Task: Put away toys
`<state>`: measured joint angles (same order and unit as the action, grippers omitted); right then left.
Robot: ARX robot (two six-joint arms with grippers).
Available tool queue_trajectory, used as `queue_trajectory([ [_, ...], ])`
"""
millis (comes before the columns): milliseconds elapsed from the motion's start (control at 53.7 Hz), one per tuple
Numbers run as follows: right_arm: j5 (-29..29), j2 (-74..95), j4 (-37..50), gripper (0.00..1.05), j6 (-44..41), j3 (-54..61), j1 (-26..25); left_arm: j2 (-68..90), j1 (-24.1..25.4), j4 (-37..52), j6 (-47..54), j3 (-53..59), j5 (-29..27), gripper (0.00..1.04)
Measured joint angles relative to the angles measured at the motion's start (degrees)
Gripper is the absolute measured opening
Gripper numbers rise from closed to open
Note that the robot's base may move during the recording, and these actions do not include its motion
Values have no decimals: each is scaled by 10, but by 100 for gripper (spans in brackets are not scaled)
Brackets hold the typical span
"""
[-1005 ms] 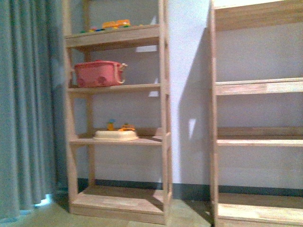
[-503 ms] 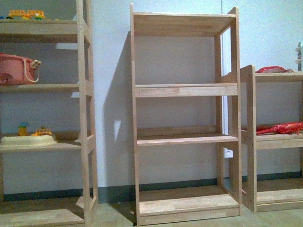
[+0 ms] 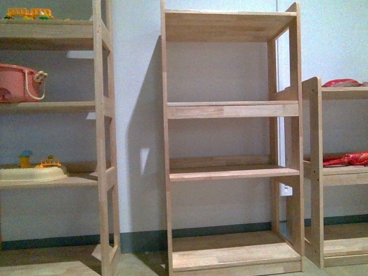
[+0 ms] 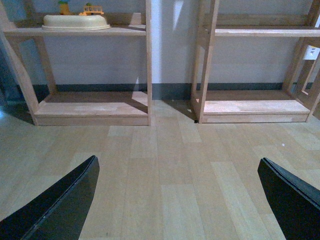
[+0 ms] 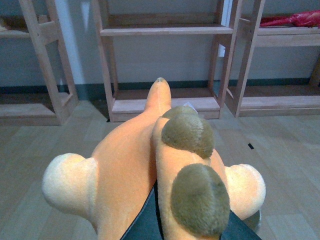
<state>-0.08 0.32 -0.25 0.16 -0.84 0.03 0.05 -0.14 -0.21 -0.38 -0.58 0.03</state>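
Orange plush [image 5: 125, 170] sits in right gripper [image 5: 192, 229], jaws clamped on its underside, facing empty shelf [image 5: 165, 30]. Looks soft, light, squashy, likely to sag. Deep grab on plump body seems best. Left gripper [image 4: 175, 200] spread wide, empty, also before shelf.

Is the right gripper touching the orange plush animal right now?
Touching. The right wrist view shows the soft orange-yellow plush animal pressed against the dark fingers of the right gripper, with no gap.
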Motion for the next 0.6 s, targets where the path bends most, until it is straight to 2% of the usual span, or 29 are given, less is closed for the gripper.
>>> queue_trajectory([
  [596, 0, 0, 0, 6, 0, 0, 0, 0, 0, 0, 0, 0, 0, 98],
])
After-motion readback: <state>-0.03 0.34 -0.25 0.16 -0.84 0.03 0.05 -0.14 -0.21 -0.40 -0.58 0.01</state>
